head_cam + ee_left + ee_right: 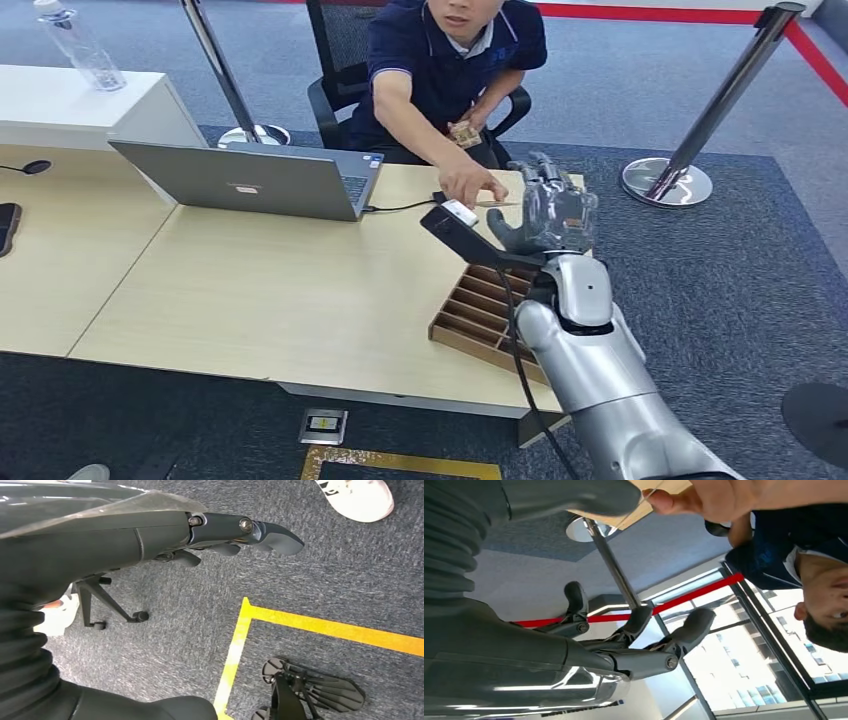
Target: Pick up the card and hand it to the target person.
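My right hand (545, 215) is raised above the far right part of the table (250, 290), palm toward the seated person (450, 60), fingers (664, 640) spread well apart from the thumb (574, 497). The thin pale card (497, 204) lies edge-on between my hand and the person's outstretched hand (468, 185). The wrist view has that person's fingers (704, 497) pinching the card (639, 507) just beyond my thumb tip. My left hand (240, 532) hangs over the carpet, fingers extended and holding nothing.
A wooden compartment tray (480, 310) sits under my right forearm, with a black device (450, 228) bearing a white tag just beyond it. A grey laptop (250, 180) stands mid-table. Stanchion bases (668, 182) flank the person. A bottle (80, 45) stands on the white counter.
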